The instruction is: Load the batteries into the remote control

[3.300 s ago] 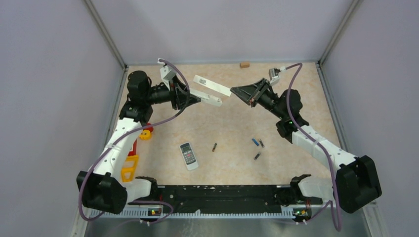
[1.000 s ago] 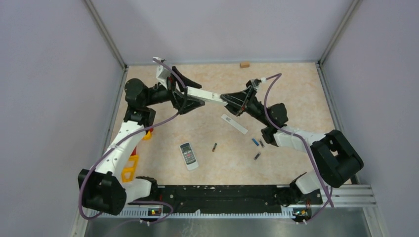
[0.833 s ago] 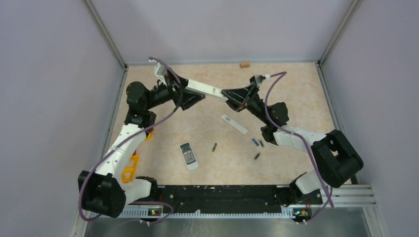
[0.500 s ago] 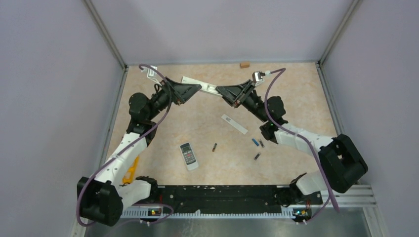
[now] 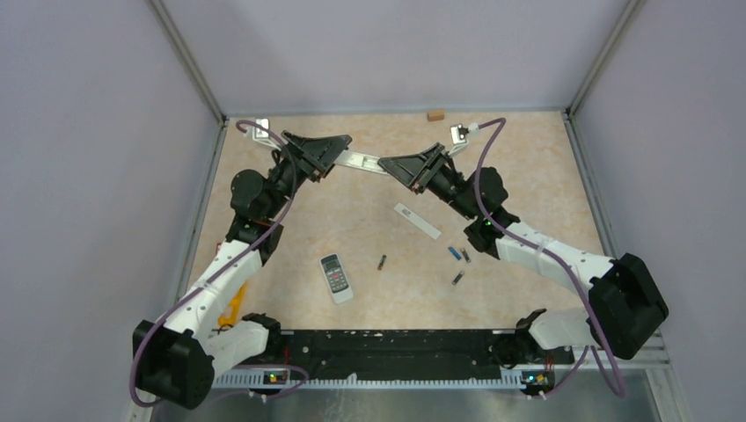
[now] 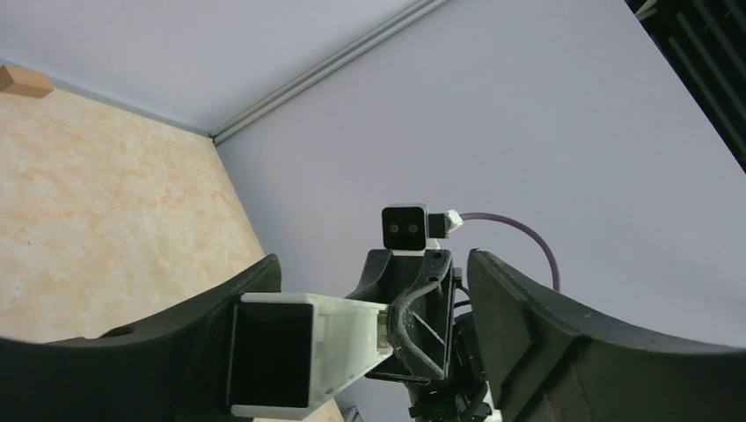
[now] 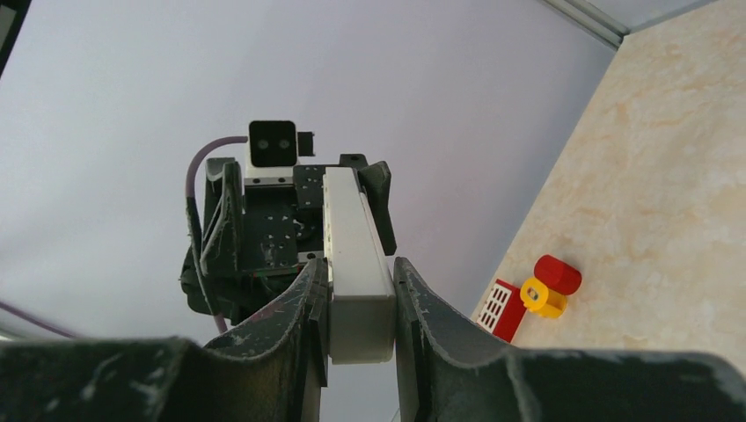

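A long white remote control [image 5: 361,161] hangs in the air at the far side, between both grippers. My right gripper [image 5: 396,171] is shut on one end of it [image 7: 359,299], both fingers pressed to its sides. My left gripper [image 5: 341,154] is open around the other end [image 6: 273,352]. That end lies against one finger [image 6: 176,343], with a wide gap to the other finger [image 6: 545,343]. The remote's white cover strip [image 5: 416,220] lies on the table. Several batteries lie loose: one [image 5: 382,262] mid-table, a bluish one [image 5: 454,253] and two dark ones [image 5: 466,255], [image 5: 457,278] further right.
A small grey-white remote [image 5: 335,278] lies face up near the middle front. A wooden block [image 5: 435,114] sits by the back wall. Red and yellow toy pieces [image 7: 550,286] lie at the left edge, partly under the left arm. Walls close in the table on three sides.
The cover strip left the right gripper and now lies on the table. Both grippers carried the long remote toward the back left. The left jaws stand wider around its end.
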You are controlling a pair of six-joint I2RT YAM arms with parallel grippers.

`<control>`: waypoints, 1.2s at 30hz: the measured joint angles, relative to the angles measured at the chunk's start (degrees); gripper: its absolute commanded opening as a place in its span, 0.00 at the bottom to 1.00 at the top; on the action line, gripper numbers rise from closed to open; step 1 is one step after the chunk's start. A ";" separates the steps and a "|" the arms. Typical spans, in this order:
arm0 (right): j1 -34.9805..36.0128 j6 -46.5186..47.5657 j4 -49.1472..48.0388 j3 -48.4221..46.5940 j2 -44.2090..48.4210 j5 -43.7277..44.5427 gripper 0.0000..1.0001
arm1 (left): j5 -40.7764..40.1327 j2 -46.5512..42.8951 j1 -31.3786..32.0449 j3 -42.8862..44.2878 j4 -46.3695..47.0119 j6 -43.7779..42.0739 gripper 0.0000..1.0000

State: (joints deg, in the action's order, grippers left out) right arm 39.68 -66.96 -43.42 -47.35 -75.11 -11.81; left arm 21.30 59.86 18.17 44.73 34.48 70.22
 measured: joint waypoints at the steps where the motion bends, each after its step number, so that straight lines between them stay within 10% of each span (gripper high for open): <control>1: 0.02 0.20 0.28 0.00 0.00 0.02 0.00 | -0.09 0.42 0.04 -0.07 0.02 0.46 0.68; 10: 0.09 0.50 -0.07 0.00 0.02 -0.07 0.07 | -1.49 0.92 0.07 -0.63 -0.33 0.85 0.14; 15: 0.09 0.00 1.46 -0.02 0.09 -0.61 0.70 | -0.76 0.92 0.17 -0.70 1.60 -0.39 0.00; 18: -0.22 2.51 4.48 0.00 0.44 -0.42 0.79 | 1.55 1.18 0.26 -0.70 1.51 -5.81 0.00; 27: -4.07 21.16 32.70 -1.62 13.09 3.17 0.60 | 13.22 5.25 -0.44 6.10 -16.39 -33.07 0.00; 36: 0.83 28.41 55.21 -5.73 5.29 12.61 0.46 | 2.01 4.87 -1.70 8.22 -33.48 -46.95 0.00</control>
State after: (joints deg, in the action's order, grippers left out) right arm 40.51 -38.54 11.79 -53.08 -69.82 0.80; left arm 23.31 64.73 16.47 52.95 0.99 23.27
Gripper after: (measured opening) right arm 0.475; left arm 0.336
